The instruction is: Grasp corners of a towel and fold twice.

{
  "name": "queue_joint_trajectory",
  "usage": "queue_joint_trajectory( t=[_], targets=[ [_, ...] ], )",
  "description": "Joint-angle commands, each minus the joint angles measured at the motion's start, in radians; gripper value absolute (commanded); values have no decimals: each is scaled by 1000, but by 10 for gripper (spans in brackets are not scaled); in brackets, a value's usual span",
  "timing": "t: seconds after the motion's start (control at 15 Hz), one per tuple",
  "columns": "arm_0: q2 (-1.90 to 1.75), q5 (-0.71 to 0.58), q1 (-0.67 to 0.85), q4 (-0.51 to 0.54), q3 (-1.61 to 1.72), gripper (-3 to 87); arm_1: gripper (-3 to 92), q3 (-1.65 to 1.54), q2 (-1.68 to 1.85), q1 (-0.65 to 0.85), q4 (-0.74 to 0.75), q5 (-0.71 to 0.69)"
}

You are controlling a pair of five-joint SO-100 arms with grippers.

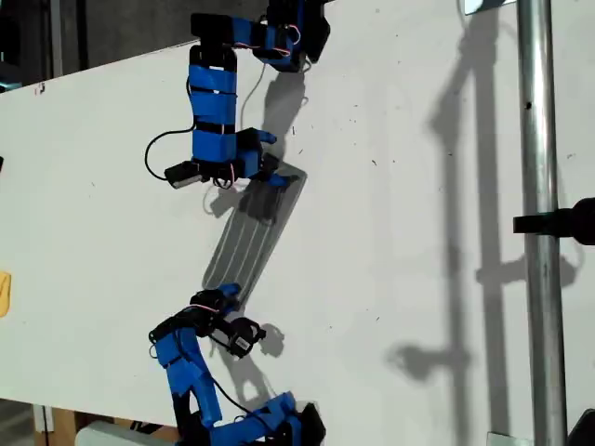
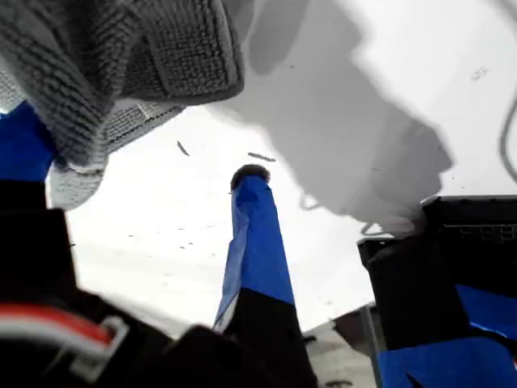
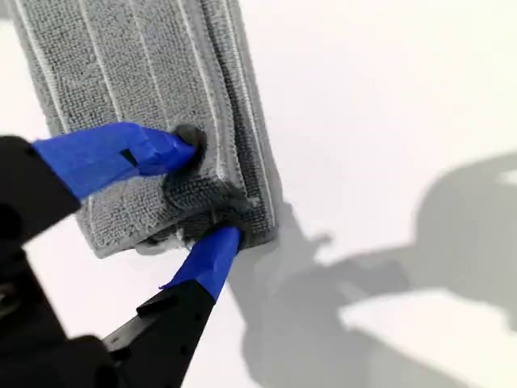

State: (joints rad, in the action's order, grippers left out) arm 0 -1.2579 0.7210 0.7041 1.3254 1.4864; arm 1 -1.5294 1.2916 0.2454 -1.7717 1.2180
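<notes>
Desk (image 1: 418,232): white, taking up nearly the whole exterior view. A metal pole (image 1: 537,214) is standing well off toward that view's right. The desk's edge is running close behind the arm bases on that view's left.

Towel (image 1: 249,237): lying as a narrow grey strip between the two arms in the exterior view, one arm at each short end. In the second wrist view we are seeing stacked layers along its long edge. From that we are judging the first fold done and the strip ready for the second, end-to-end fold.

Our second end effector (image 3: 208,190) is letting go of an end corner (image 3: 242,212) of the layered strip, one finger on top and the other under the edge. The cloth here is lying flat on the desk.

Our first end effector (image 2: 145,166) is standing released, jaws spread with bare desk showing between them. Towel (image 2: 121,56) is bunching above and over one jaw, raised off the desk and casting shadow beneath. We are not seeing a pinch there.

Remaining, as we are judging it: secure that raised end, then carry one end over onto the other.

Room: plenty of bare desk toward the exterior view's right, and the pole is far from the strip. The tightest spot is the gap between the two arms themselves.
</notes>
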Motion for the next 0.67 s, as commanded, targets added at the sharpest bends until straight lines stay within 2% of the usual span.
queue_joint_trajectory(
  t=[0.0, 0.33, 0.47, 0.6],
  targets=[
    [-143, -2, 20, 95, -46, 205, 383, 5, 164, 21, -34, -25],
    [-589, 34, 12, 215, 103, 192, 374, -107, 604, 52, -55, -48],
    [-830, 61, -3, 202, 264, 179, 363, -252, 856, 52, -49, -12],
    [-1117, 100, -48, 135, 494, 164, 350, -422, 1135, 11, -35, 94]
  ],
)
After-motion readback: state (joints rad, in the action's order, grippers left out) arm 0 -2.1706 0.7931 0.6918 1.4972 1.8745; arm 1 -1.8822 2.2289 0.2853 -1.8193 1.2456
